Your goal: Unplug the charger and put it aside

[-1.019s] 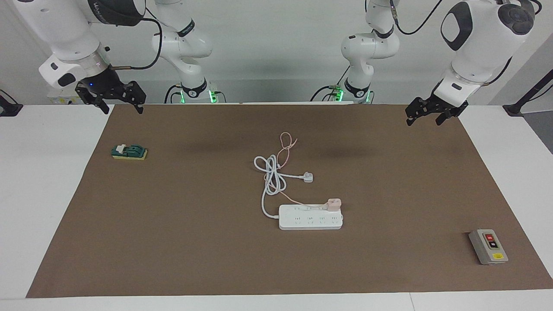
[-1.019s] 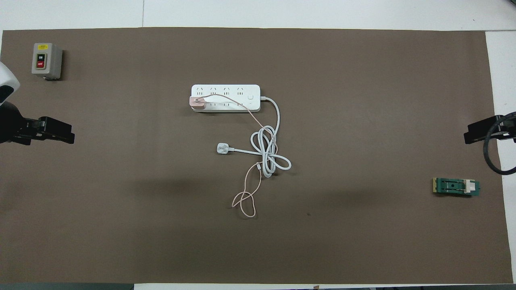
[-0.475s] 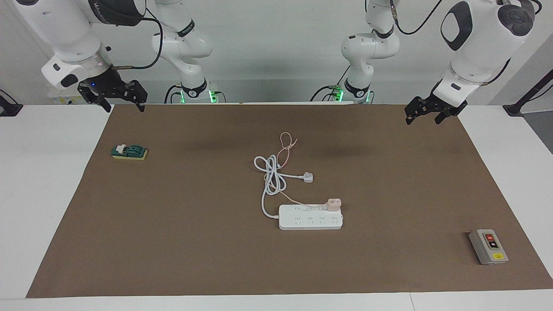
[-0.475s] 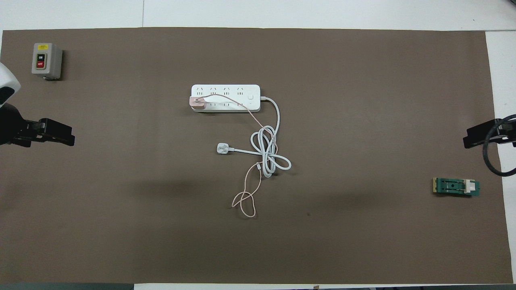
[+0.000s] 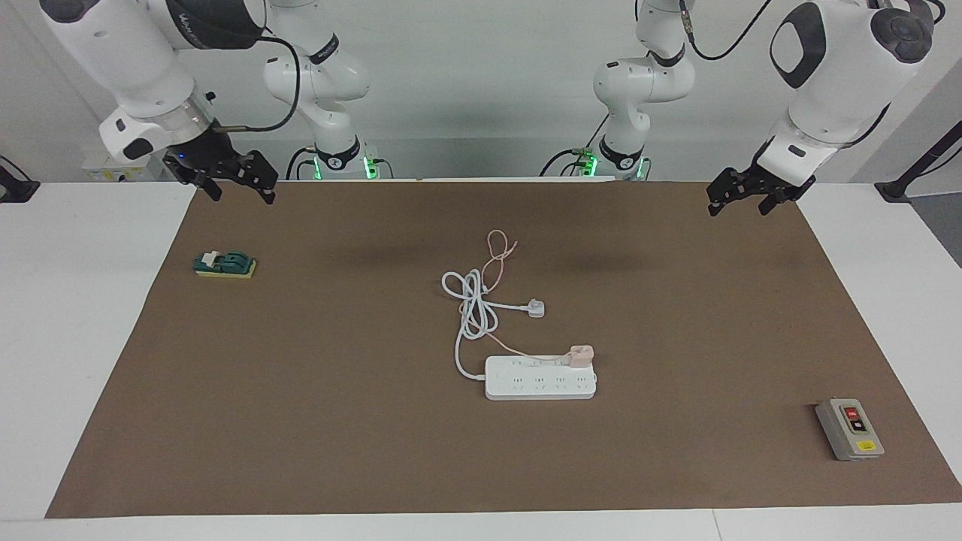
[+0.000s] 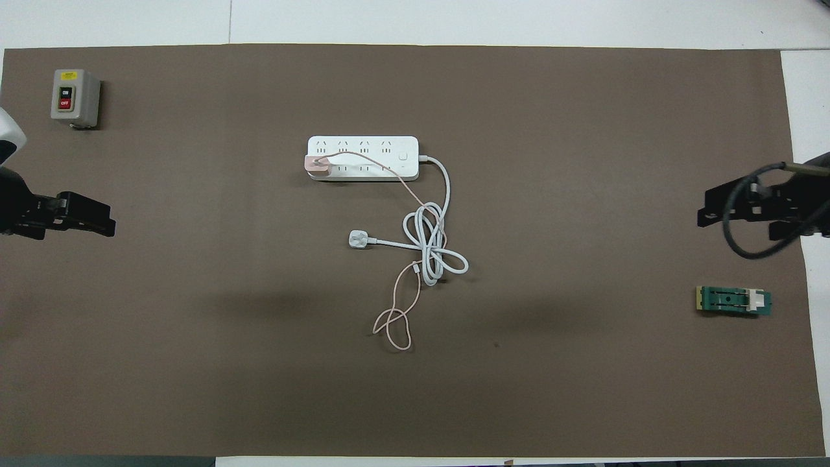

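The pale-pink charger sits plugged into the end socket of the white power strip, at the strip's end toward the left arm. Its thin pink cable runs toward the robots and ends in a loose loop. My left gripper hangs open and empty over the mat's edge at the left arm's end. My right gripper hangs open and empty over the mat's edge at the right arm's end. Both are well away from the charger.
The strip's thick white cord lies coiled, ending in a white three-pin plug nearer the robots than the strip. A grey switch box stands toward the left arm's end. A green knife switch lies toward the right arm's end.
My right gripper has swung inward from the table's end over the mat's side edge. The left gripper has barely shifted. Charger, strip and cables have not moved.
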You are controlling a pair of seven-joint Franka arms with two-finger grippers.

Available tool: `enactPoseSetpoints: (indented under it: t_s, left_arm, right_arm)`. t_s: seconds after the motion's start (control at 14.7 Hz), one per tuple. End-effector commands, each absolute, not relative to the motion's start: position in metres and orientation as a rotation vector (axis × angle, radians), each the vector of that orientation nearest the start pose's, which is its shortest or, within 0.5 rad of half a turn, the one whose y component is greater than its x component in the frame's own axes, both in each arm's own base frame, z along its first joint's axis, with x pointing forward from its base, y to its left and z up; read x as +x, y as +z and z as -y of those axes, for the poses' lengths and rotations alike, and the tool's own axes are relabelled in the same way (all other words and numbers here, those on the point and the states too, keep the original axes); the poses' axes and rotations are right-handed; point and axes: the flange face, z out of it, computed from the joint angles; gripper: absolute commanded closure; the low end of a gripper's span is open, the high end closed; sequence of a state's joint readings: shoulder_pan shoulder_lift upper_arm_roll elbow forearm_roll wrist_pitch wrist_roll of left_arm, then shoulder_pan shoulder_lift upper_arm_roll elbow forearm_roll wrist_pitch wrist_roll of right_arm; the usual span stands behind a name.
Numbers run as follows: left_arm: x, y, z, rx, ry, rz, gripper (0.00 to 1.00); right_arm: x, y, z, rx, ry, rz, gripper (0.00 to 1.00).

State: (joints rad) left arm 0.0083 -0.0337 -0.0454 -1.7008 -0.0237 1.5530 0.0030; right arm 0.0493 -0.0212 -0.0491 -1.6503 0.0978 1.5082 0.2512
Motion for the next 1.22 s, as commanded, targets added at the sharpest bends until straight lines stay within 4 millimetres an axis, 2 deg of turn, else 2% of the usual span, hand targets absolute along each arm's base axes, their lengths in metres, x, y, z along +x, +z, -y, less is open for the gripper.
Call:
enactPoseSetpoints:
  t_s: [0.0,0.14,0.34,0.48,0.61,0.68,0.75,0.88,0.95,1.09,1.15]
  left_arm:
    - [0.538,0.578,0.018,-3.15,0.204,-0.04,0.0]
    - [0.552,0.563,0.02,-3.156,0.215,0.07,0.0]
    - [0.591,0.53,0.036,-3.164,0.195,0.335,0.0]
    - [0.62,0.51,0.065,-3.141,0.163,0.556,0.0]
    - [0.642,0.491,0.084,-3.113,0.125,0.76,0.0]
    - [0.648,0.477,0.101,-3.091,0.134,0.837,0.0]
    - [0.659,0.466,0.121,-3.05,0.127,0.975,0.0]
    - [0.696,0.45,0.149,-2.92,0.12,1.342,0.0]
    - [0.704,0.442,0.168,-2.877,0.114,1.439,0.0]
    - [0.706,0.422,0.196,-2.809,0.102,1.56,0.0]
    - [0.707,0.414,0.203,-2.749,0.096,1.665,0.0]
  right_arm:
    - [0.556,0.557,-0.048,-2.895,0.273,-0.673,0.0]
    - [0.573,0.532,-0.074,-2.805,0.305,-0.846,0.0]
    - [0.595,0.493,-0.11,-2.626,0.381,-1.104,0.0]
    - [0.611,0.468,-0.136,-2.504,0.384,-1.24,0.0]
    - [0.622,0.447,-0.156,-2.398,0.416,-1.363,0.0]
    - [0.63,0.433,-0.168,-2.335,0.457,-1.412,0.0]
    - [0.642,0.417,-0.182,-2.275,0.48,-1.465,0.0]
    - [0.657,0.389,-0.217,-2.194,0.51,-1.558,0.0]
    - [0.663,0.377,-0.228,-2.157,0.532,-1.598,0.0]
    - [0.674,0.359,-0.246,-2.065,0.573,-1.65,0.0]
    - [0.681,0.352,-0.25,-2.018,0.596,-1.674,0.0]
